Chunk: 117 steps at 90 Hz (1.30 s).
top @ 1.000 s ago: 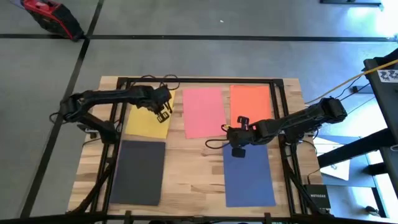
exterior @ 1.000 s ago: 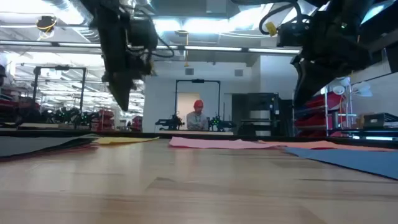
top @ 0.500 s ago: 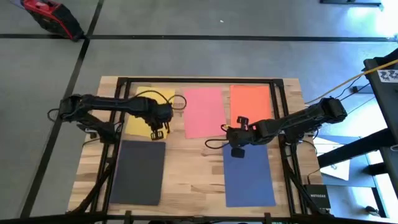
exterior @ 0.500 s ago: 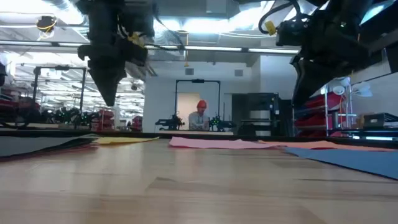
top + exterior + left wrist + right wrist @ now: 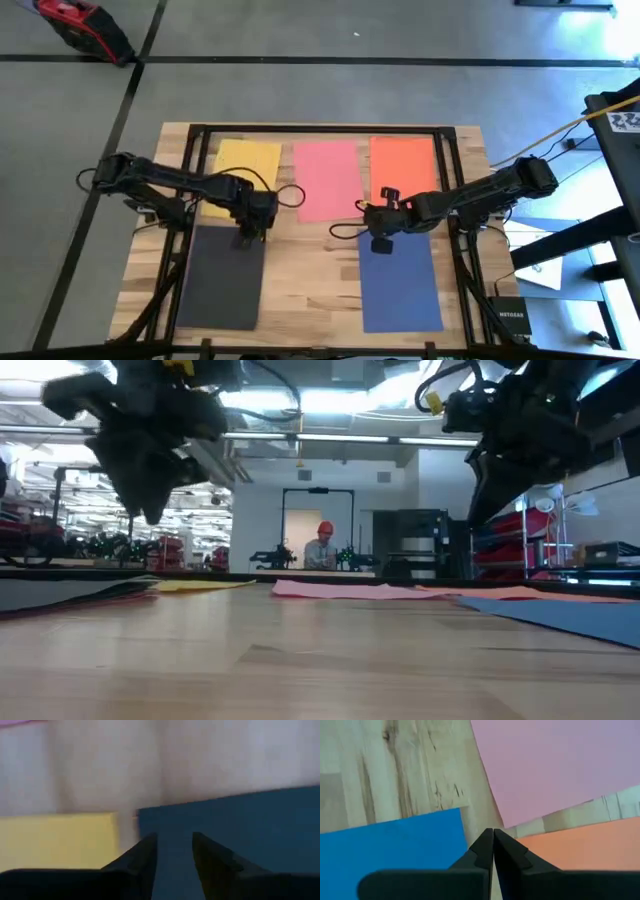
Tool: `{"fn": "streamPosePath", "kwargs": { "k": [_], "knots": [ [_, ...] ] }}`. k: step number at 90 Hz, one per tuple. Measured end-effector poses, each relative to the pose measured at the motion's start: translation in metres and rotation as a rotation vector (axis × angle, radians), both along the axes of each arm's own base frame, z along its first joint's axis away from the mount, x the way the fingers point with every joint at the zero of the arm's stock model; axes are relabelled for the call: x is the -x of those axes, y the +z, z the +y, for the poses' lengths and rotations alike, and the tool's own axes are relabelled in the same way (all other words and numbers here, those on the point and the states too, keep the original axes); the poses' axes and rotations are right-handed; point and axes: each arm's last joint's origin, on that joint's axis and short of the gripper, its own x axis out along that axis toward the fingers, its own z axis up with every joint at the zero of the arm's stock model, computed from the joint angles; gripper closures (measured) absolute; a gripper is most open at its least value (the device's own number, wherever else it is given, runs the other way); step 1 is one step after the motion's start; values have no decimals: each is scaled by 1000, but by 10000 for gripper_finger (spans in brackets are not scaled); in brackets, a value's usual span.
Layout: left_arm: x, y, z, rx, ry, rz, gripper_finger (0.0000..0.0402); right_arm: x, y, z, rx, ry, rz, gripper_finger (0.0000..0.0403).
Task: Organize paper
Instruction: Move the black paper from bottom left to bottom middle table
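Looking down, five flat paper sheets are lying on the pale wooden table [image 5: 300, 260]: yellow [image 5: 240, 165], pink [image 5: 328, 178], orange [image 5: 402, 165], black [image 5: 222, 275] (eight o'clock), dark blue [image 5: 400, 285]. The left gripper [image 5: 246, 238] is hanging over black's far edge. Its wrist view is showing fingers [image 5: 142, 857] slightly parted, empty. The right gripper [image 5: 493, 842] is sitting closed, empty, between blue and orange.

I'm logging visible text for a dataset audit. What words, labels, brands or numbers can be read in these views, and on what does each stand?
"NETGEAR": white letters on the small black box beside the table's near right corner, high view.
White tag on the dark stand at the right edge: marks too small to read.
The coloured paper sheets, such as the pink rectangular sheet, carry no print.
Nothing readable in the low view or either wrist view.
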Motion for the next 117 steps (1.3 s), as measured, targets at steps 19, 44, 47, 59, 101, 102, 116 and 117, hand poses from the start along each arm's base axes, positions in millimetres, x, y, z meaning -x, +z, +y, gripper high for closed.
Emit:
{"fn": "streamPosePath", "kwargs": {
  "k": [19,44,47,59,101,102,116,117],
  "knots": [
    [-2,-14,-1,0,-65,-15,288,-1,0,0,-2,0,-10,403],
    [-4,-32,16,-42,-5,0,288,2,-6,-1,2,0,8,403],
    [-6,-32,18,-43,-1,-17,288,3,-7,-1,2,0,10,403],
    [-6,-33,26,-41,6,-9,288,5,-10,-1,4,-2,24,403],
    [-11,-61,28,-7,-7,125,288,4,-10,-1,1,-3,14,403],
    [-11,-62,28,-7,-6,126,288,4,-10,-1,1,-3,14,403],
    [-12,-62,28,-8,-4,127,288,4,-10,-1,1,-3,13,403],
    [-12,-62,28,-7,-3,128,288,4,-10,-1,1,-3,13,403]
  ]
}}
